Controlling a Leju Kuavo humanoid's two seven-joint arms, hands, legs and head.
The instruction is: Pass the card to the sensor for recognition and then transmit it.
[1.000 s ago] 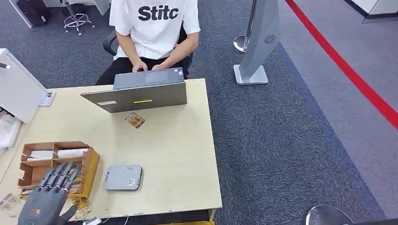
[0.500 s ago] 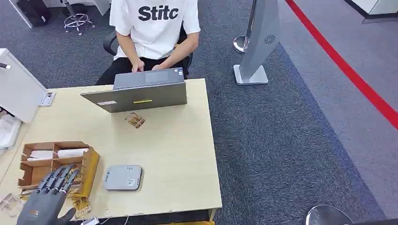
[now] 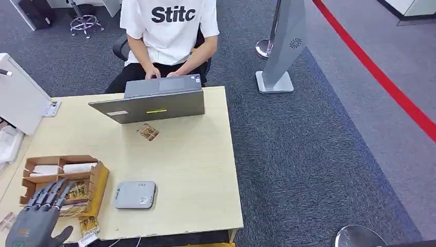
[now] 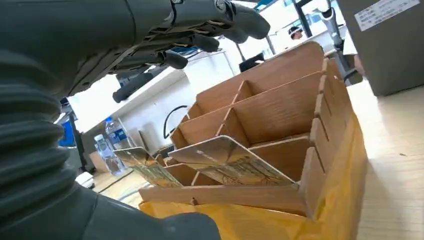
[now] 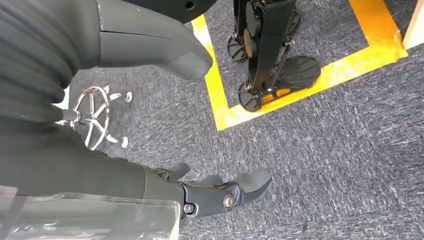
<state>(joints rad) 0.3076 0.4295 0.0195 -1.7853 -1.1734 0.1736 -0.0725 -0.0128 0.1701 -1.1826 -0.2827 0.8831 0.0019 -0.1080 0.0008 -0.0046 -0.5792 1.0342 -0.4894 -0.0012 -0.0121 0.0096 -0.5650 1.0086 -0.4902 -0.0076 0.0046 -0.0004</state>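
My left hand [image 3: 35,218] hovers over the near end of the wooden card organizer [image 3: 97,177] at the table's front left, fingers spread and holding nothing. The left wrist view has the hand [image 4: 165,35] above the organizer [image 4: 300,105], where patterned cards [image 4: 227,160] lean in the nearest slots. A grey card sensor [image 3: 134,194] lies flat just right of the organizer. One loose brown card [image 3: 148,132] lies near the laptop. My right hand [image 5: 200,192] hangs over the carpet with nothing in it, fingers loosely extended.
A person in a white shirt [image 3: 167,25] types on a grey laptop [image 3: 154,100] at the table's far side. A white machine [image 3: 18,98] stands at the far left. A grey stand [image 3: 283,46] is on the carpet to the right of the table [image 3: 200,170].
My left hand has drifted down and to the left, toward the table's front left corner, still spread and holding nothing. The small white object beside it at the table's front edge has also shifted left; the rest is unchanged.
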